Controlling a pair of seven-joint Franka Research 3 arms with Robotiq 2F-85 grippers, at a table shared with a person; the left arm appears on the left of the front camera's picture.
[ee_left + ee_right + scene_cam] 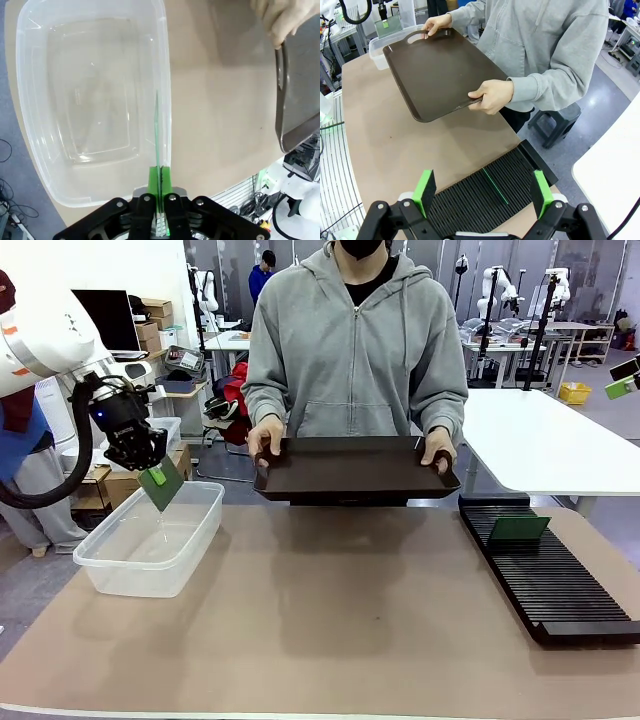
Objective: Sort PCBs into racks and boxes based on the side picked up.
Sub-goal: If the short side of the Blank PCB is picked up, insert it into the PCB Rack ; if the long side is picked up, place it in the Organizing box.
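Brown table (330, 620) holds my clear tub (110, 575) and black rack (560, 585) (one board (518, 528) stands in it). My left gripper (150, 468) pinches a green board (162, 486) over the tub. My right gripper (484, 192) is wide open above the rack.

A tan worktop (330, 630) is seen in the foreground, with grey floor (30, 590) to its side. A white table (545, 435) is placed behind it at the right. Stacked cardboard boxes (150, 325) and a dark monitor (108, 318) are noted at the far left. A yellow crate (574, 392) is set on the floor far back. A grey stool (555, 125) is seen on the floor.
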